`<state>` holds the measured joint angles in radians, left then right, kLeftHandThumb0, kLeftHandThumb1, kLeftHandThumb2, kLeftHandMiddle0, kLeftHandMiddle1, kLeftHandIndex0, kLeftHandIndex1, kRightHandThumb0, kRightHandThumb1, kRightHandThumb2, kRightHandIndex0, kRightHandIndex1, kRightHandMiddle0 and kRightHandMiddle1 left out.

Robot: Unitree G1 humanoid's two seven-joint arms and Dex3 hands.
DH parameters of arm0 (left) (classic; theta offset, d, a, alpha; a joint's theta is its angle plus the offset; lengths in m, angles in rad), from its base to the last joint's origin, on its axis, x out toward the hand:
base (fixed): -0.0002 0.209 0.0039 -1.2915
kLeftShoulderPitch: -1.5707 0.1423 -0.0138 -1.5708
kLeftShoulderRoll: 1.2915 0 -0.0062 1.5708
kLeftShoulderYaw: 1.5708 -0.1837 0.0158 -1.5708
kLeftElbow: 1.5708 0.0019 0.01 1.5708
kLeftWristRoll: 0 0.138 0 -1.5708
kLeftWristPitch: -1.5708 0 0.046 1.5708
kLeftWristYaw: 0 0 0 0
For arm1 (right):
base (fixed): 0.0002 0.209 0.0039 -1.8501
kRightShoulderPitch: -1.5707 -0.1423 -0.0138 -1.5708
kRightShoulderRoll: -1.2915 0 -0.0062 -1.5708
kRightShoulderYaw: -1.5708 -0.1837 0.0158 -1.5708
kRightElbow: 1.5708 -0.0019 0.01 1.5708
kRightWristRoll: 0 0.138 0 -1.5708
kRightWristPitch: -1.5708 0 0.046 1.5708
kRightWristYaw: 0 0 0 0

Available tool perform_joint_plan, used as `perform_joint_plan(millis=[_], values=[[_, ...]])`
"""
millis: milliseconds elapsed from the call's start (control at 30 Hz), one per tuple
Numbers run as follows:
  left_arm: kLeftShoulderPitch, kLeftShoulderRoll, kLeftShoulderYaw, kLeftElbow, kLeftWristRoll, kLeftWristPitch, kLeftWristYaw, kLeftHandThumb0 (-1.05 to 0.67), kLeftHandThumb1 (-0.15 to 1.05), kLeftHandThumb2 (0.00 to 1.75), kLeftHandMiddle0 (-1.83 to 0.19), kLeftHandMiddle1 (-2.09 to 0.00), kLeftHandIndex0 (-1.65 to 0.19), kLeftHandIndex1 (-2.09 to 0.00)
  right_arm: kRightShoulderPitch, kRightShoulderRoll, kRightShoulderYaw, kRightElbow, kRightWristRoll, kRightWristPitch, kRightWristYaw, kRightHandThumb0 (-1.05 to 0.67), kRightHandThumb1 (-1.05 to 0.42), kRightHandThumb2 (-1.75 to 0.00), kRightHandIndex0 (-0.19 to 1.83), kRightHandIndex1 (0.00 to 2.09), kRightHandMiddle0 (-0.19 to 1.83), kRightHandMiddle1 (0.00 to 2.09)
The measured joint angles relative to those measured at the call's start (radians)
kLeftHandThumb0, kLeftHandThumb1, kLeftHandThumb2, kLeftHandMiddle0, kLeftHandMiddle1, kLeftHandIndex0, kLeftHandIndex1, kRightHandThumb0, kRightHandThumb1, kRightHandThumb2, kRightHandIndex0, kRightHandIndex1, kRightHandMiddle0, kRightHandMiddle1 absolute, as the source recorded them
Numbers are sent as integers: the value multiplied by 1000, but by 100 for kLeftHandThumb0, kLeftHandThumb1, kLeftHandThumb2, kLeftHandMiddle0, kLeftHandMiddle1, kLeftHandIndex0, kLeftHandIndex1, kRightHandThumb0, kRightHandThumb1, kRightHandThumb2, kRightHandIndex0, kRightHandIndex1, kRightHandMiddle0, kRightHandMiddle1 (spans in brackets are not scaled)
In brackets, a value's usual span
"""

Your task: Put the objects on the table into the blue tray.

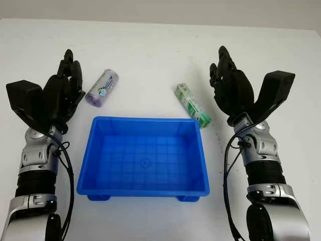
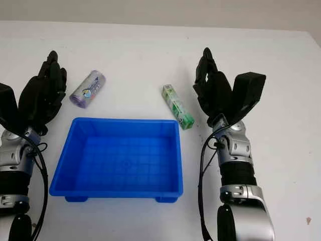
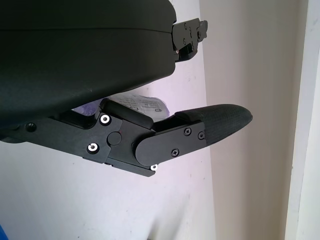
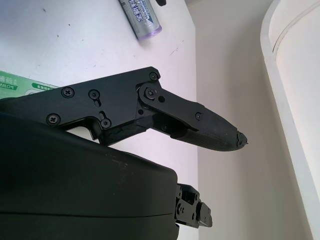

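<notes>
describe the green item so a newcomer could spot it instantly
Start at the blue tray in the middle of the white table. Just beyond its far right corner, beside the open right hand, lies the green box: long and rectangular, unlike the round purple roll.

White desk (image 1: pixel 150 55) spanning the stereo views under even light, its far edge meeting a pale beige wall (image 1: pixel 165 11); the same wall (image 3: pixel 250 65) appears beyond the desk edge in wrist views.
</notes>
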<state>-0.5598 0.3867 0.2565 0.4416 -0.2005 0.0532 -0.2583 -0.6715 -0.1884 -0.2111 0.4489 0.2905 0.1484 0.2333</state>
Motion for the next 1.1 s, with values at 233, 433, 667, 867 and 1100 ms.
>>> perform_joint_plan(millis=[233, 433, 667, 867, 1100], values=[[14, 0, 1, -18, -1, 12, -3, -79, 105, 70, 19, 0, 19, 0, 3, 5, 5, -10, -2, 5, -8, -75, -105, -79, -19, 0, -19, 0], [13, 3, 0, -15, 0, 13, -6, -78, 105, 71, 19, 0, 19, 0, -1, 3, 8, 23, -2, 14, 11, -72, -105, -68, -19, 0, -19, 0], [13, 11, 1, -16, 0, 17, -11, -78, 105, 72, 19, 0, 19, 0, -38, -68, 2, 10, -12, 50, 61, -65, -105, -50, -19, 0, -19, 0], [12, 10, 0, -14, 0, 17, -11, -79, 105, 71, 19, 0, 19, 0, -130, -190, 39, 5, -103, 17, 123, -60, -105, -26, -8, 7, -6, 8], [7, 11, -4, 11, 5, 14, -12, -80, 105, 70, 19, 0, 19, 0, -259, -333, 151, 99, -317, -131, 170, -43, -90, -5, 14, 19, -8, 65]])
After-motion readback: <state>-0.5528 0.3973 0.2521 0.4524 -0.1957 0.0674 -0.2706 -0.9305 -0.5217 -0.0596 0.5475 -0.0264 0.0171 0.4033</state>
